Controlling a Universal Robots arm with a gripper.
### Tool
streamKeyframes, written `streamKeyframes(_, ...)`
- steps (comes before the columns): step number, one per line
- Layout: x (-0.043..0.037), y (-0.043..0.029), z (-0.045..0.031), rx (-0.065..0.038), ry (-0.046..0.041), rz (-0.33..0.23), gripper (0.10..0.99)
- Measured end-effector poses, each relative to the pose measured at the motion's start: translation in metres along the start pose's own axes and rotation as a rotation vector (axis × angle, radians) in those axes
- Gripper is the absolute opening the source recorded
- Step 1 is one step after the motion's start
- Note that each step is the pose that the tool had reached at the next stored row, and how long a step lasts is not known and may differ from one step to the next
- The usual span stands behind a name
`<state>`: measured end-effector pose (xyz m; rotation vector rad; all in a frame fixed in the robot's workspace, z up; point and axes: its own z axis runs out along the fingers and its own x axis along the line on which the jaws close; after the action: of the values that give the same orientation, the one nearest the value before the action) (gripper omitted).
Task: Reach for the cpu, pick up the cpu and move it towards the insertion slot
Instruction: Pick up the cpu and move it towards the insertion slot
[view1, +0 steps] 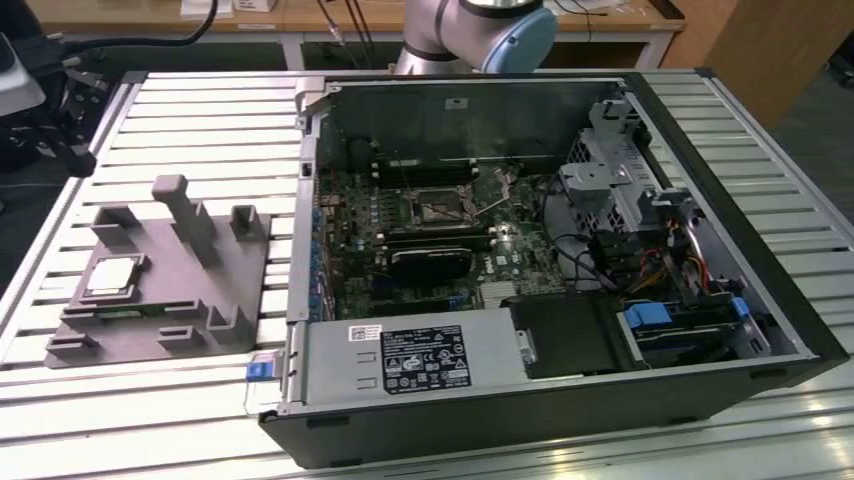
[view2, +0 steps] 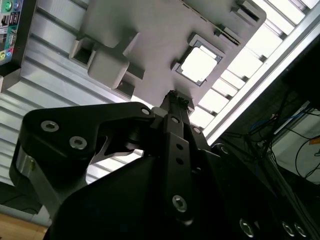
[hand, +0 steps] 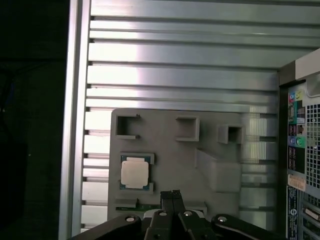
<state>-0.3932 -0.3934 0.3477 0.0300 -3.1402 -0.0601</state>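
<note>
Gripper (hand: 170, 196), pinched together and empty, hovers near the cpu (view1: 114, 275), at the case's (view1: 534, 425) nine o'clock in the exterior view; descending closed, it could jab it.

We see the cpu (view1: 114, 275) lying flat, silvery top up, in a grey fixture (view1: 187, 288) pocket, well apart at roughly 8 o'clock from the insertion slot (view1: 437, 207), a shiny square frame with a dark centre.
</note>
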Motion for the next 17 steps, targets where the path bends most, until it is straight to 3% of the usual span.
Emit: streamKeyframes(17,0.0192,-0.0007,0.0268,0.000,0.0000,0.000,0.106)
